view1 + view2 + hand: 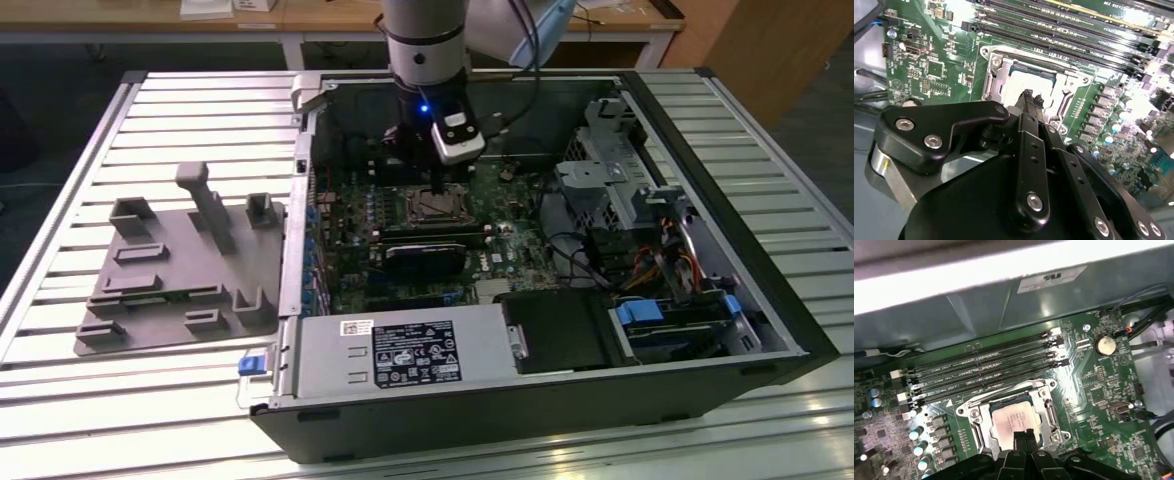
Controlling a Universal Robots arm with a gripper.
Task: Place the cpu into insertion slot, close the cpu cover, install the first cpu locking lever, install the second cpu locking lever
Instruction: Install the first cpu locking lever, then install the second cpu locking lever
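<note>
**Pincer down over the seated chip**

On the exterior view's left, I see a grey moulded plastic fixture tray (174, 270) lying on the slatted metal tabletop (120, 400). To its right stands the opened black computer case (561, 400), with my arm reaching down into it. The black pincer (1029, 97) has its fingertips pressed together, holding nothing, just over the cpu, a flat square chip with a pale silver face (1014, 421). The chip lies inside the insertion slot, a square socket with silvery rim (974, 427), on the green motherboard (1099, 385). Beside the socket run long black memory slots (984, 372).
</note>
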